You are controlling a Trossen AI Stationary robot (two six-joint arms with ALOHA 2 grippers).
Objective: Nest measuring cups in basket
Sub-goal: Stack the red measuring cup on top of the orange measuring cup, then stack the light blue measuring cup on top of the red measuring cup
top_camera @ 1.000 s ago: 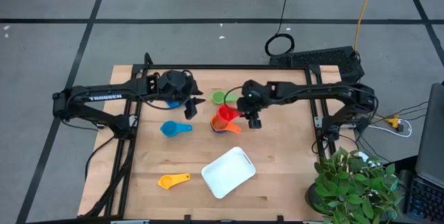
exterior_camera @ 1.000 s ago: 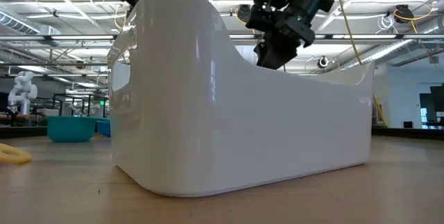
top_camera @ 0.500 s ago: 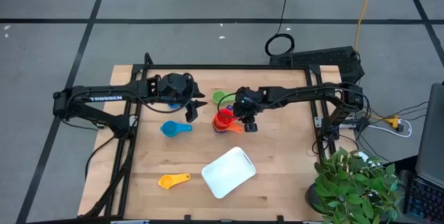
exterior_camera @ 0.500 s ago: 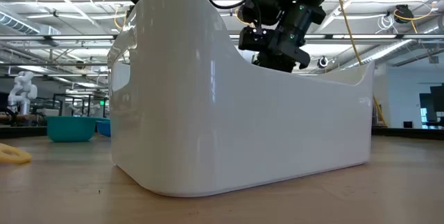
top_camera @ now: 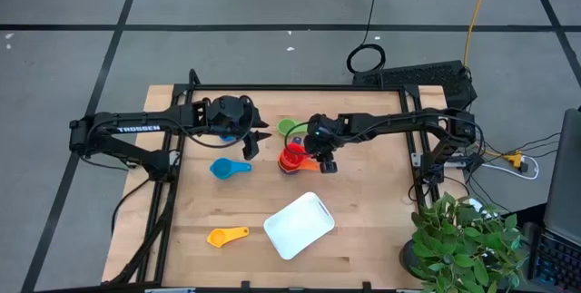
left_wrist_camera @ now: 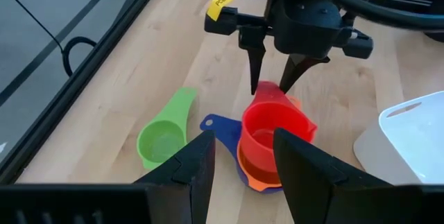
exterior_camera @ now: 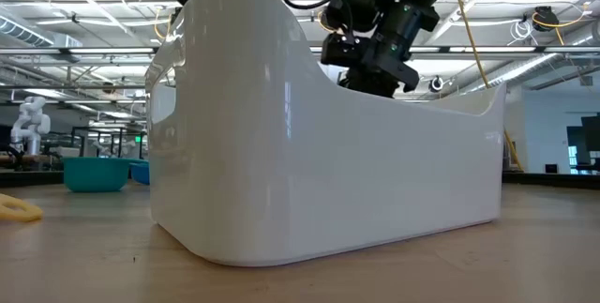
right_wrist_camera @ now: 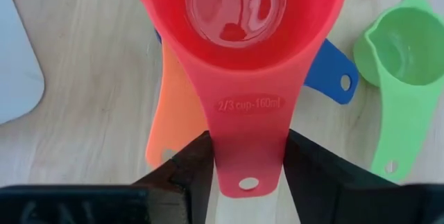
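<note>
The red measuring cup (top_camera: 292,155) sits in the orange cup (right_wrist_camera: 170,127), which rests in the navy cup (left_wrist_camera: 218,125), mid-table. My right gripper (left_wrist_camera: 272,78) is shut on the red cup. The green cup (top_camera: 287,128) lies just beyond the stack. My left gripper (top_camera: 259,136) hovers left of the stack, open and holding nothing. A blue cup (top_camera: 227,168) lies near it, and another blue cup (top_camera: 225,135) shows partly under the left wrist. The yellow cup (top_camera: 227,235) and the white basket (top_camera: 299,225) lie toward the near edge. My right gripper pinches the red cup's flat handle (right_wrist_camera: 250,134) near its free end, one finger on each long edge. The fingers (left_wrist_camera: 255,61) come from above, pointing down. The cup's bowl (right_wrist_camera: 236,16) sits upright inside the orange cup, with the handle pointing toward the table's right.
The basket's tall wall (exterior_camera: 328,153) fills the low view and hides the stack there. A black frame runs along the table's left, far and right edges. A potted plant (top_camera: 463,243) stands off the near right corner. Bare wood lies right of the stack.
My right gripper has moved downward, carrying the red cup with it. The red cup has come down into the orange cup. In the last half second it has barely moved.
</note>
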